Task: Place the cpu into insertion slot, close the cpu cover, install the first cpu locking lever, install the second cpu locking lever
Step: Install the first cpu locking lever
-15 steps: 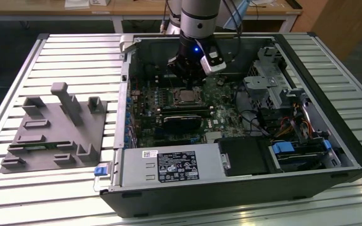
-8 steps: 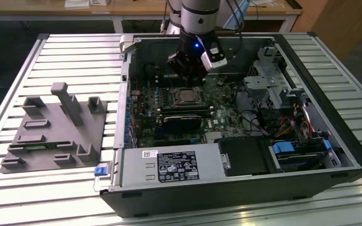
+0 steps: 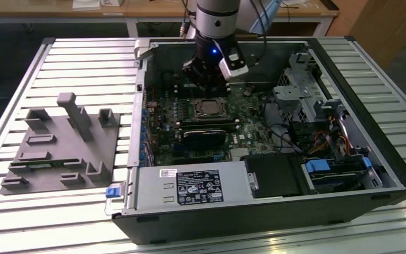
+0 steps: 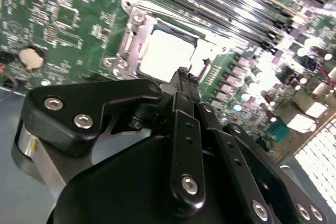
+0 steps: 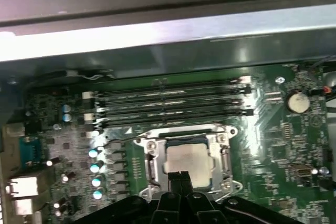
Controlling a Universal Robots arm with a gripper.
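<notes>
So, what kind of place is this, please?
Probably a robotics lab or test workshop: a robot arm reaches into an open computer case that lies on a slatted metal table, with wooden workbenches behind.

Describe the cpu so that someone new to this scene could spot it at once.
Inside the open black computer case on the slatted table lies a green motherboard. Near its middle, right at the tips of the hand, sits the cpu: a small flat square with a pale silvery top, seated in the metal-rimmed insertion slot, unlike the long dark memory slots beside it.
</notes>
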